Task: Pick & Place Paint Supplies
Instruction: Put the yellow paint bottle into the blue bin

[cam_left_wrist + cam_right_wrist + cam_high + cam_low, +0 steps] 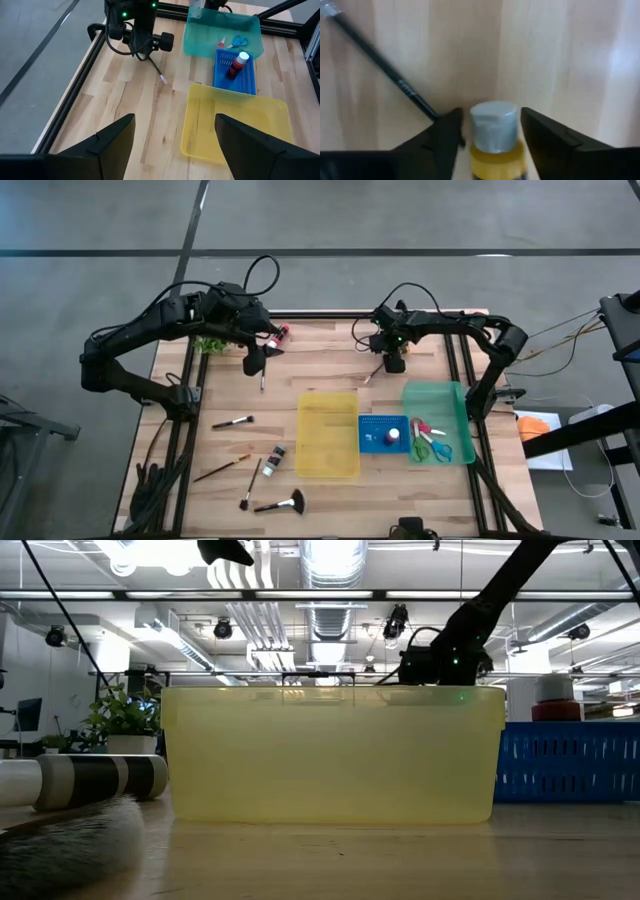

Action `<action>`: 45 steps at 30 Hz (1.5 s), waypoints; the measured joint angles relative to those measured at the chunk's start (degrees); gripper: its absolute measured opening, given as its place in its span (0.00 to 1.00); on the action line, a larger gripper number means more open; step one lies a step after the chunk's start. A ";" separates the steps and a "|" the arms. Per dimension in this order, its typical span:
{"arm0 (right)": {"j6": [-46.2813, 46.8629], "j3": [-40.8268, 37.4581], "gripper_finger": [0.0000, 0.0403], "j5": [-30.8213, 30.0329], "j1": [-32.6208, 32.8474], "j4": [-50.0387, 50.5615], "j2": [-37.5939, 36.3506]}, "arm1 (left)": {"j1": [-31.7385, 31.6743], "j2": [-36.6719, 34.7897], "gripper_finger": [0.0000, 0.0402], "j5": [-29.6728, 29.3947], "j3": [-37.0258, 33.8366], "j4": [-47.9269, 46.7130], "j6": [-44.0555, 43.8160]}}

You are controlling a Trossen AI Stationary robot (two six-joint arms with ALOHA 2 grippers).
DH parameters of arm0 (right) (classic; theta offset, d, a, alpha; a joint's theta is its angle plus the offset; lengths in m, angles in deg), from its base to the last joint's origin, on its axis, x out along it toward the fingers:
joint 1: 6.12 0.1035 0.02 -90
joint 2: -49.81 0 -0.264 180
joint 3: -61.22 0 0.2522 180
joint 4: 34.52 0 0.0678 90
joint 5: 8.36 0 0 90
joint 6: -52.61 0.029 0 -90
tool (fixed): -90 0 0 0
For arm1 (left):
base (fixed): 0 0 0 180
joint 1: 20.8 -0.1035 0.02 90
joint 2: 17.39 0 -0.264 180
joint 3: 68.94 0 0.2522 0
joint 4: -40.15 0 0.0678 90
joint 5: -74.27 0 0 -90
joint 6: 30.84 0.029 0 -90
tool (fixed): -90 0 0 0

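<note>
My right gripper (393, 364) points down at the far middle of the table. Its fingers (445, 135) stand open, close on either side of a yellow paint bottle (496, 159) with a grey cap (493, 125); a thin gap shows on each side. A thin black paintbrush (385, 70) lies on the wood right beside the bottle. My left gripper (175, 120) hangs open and empty above the far left of the table (255, 360). Near it are a red paint bottle (280, 333) and a small brush (263, 378).
Yellow tray (328, 435), blue tray (375, 430) holding a red bottle (392, 437), and green tray (440, 402) with scissors (430, 444) line the middle right. Several brushes, a fan brush (282, 503) and a black bottle (275, 460) lie near left. A plant (210, 343) stands far left.
</note>
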State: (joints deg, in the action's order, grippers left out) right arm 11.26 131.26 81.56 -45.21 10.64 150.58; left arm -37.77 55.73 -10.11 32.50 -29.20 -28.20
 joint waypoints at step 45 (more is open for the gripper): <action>66.03 -3.60 0.28 20.62 17.03 -79.57 -20.23 | 4.94 0.55 0.71 2.35 -19.88 42.73 -11.25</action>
State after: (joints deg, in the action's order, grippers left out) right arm 77.30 127.66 102.18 -28.19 -68.93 130.35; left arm -32.83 56.28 -7.76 12.62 13.53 -39.45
